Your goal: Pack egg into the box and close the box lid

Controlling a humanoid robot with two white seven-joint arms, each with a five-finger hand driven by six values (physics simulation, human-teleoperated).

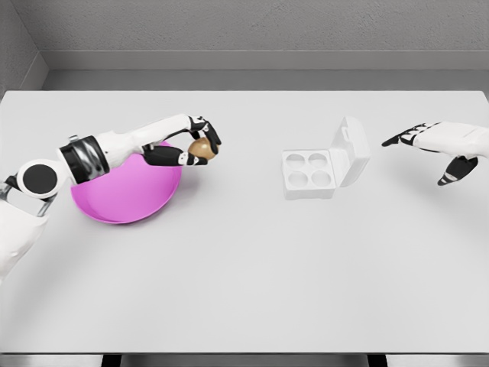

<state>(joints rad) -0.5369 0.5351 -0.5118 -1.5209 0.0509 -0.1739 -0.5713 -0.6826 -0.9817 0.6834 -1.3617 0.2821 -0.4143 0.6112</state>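
Carrying the brown egg (201, 147) pinched in its left hand (195, 141) just past the pink bowl (126, 195), the robot should keep it level toward the open box (309, 174), well to that hand's right, while the right hand (443, 145) hovers spread and empty.

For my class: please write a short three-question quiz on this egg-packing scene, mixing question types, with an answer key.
1. True or false: the left hand grasps the brown egg.
2. The lid of the white box is: A) closed, B) open and standing at the box's right side, C) lying on the pink bowl.
3. Fill in: the box shows ___ empty cups.

Key: 1 true. 2 B. 3 four. Note: the right hand hovers open to the right of the box, holding nothing.
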